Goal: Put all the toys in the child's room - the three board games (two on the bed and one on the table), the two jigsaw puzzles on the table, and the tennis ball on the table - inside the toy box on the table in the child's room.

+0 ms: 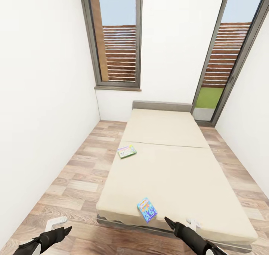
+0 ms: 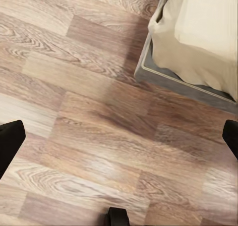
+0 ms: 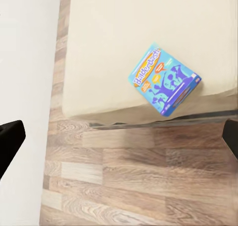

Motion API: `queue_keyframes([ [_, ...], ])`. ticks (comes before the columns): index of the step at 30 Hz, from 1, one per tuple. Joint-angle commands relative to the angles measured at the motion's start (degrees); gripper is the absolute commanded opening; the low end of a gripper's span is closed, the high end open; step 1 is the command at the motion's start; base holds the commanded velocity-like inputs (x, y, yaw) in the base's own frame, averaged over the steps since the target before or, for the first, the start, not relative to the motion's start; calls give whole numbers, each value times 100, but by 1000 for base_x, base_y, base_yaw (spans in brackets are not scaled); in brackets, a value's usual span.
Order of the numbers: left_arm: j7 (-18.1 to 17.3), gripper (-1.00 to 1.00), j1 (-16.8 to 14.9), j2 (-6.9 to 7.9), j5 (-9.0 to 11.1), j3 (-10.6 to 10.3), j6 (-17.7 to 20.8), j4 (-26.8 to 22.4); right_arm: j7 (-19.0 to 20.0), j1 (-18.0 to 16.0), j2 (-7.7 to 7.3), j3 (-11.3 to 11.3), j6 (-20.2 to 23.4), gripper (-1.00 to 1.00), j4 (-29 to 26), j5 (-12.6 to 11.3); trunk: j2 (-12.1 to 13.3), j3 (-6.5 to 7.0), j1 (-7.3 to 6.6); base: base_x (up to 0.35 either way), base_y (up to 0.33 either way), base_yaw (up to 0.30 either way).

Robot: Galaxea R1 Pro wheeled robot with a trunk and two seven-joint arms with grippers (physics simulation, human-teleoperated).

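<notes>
Two board games lie on the beige bed (image 1: 175, 165). The green-pink one (image 1: 126, 151) rests near the bed's left edge, about halfway up. The blue one (image 1: 147, 209) sits at the foot edge, partly overhanging it; in the right wrist view the blue box (image 3: 163, 80) lies askew on the mattress (image 3: 148, 32). My right gripper (image 1: 170, 222) hovers low just right of the blue box, short of the bed's foot, open and empty (image 3: 119, 139). My left gripper (image 1: 64, 230) hangs open over the wood floor (image 2: 99, 116), left of the bed's corner (image 2: 198, 37).
White walls close in on both sides, with strips of plank floor (image 1: 71, 180) along the bed's left and right (image 1: 243, 180). Tall windows (image 1: 119, 38) stand behind the headboard (image 1: 162, 105). The bed frame's grey edge (image 1: 123, 223) runs low in front of me.
</notes>
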Motion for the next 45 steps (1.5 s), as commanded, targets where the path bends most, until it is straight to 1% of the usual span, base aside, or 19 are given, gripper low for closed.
queue_keyframes([
  [1, -43, 100, -4, -5, -6, 48, 53, -12, 13, -4, 1, -9, 49, 100, -3, -55, -11, -3, 4, 0, -229, 60],
  [19, -43, 100, -4, -5, -6, 48, 54, -12, 13, -4, -1, -10, 19, 100, -3, -56, -11, 21, 4, -18, -228, 13],
  [40, -43, 100, -4, -5, -6, 48, 53, -12, 34, -11, -7, -25, 70, 100, -3, -74, -11, 21, 4, -3, -16, 0],
  [45, -43, 100, -4, -5, -6, 48, 53, -12, 37, -8, 10, -21, 58, 100, -3, -66, -11, 21, 4, 0, -107, 0],
])
